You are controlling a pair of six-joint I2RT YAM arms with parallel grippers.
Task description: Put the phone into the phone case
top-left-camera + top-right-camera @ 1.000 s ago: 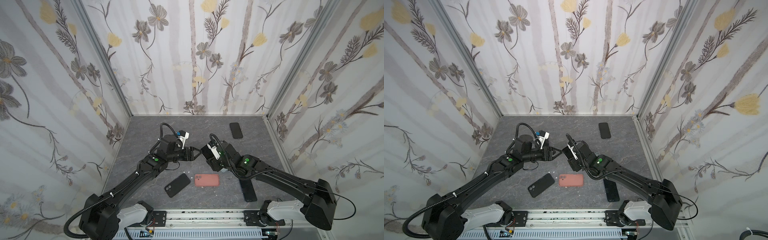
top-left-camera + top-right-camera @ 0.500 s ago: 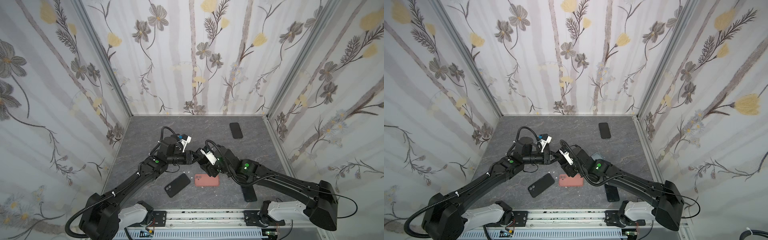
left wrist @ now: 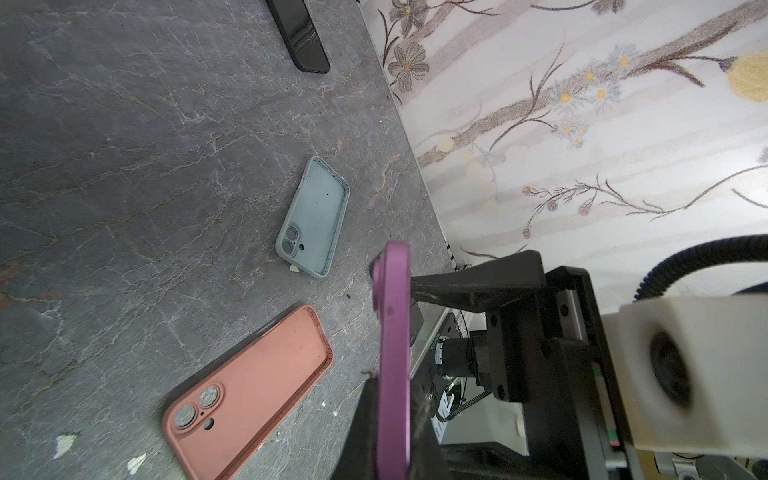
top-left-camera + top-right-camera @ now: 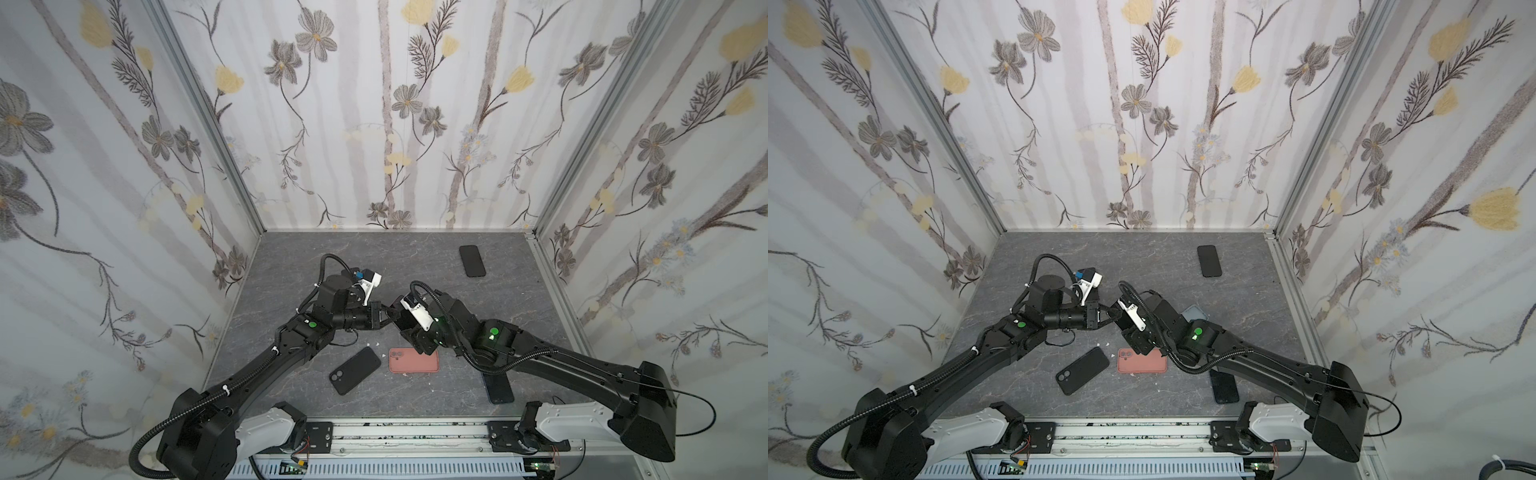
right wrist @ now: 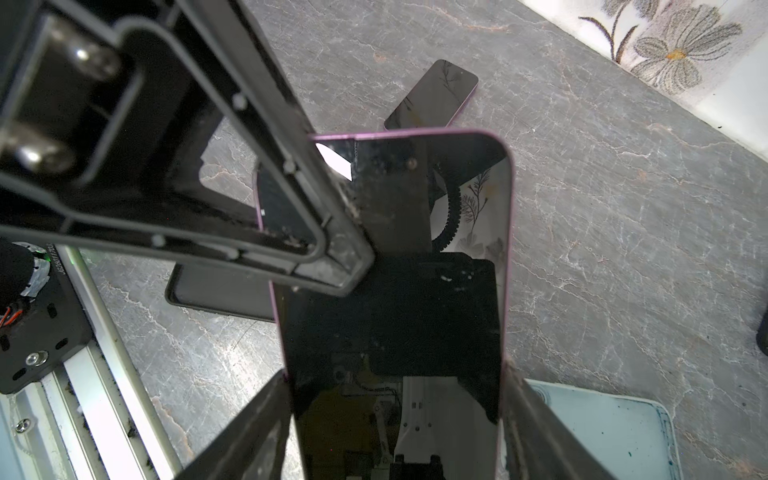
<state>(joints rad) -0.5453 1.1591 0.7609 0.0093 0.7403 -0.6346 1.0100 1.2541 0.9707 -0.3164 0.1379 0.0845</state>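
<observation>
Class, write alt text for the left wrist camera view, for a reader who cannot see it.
A purple phone, seen edge-on, is clamped in the left gripper, with the right gripper at its side. On the grey table behind lie a pink case and a pale blue case, both open side up, and a black phone.
</observation>
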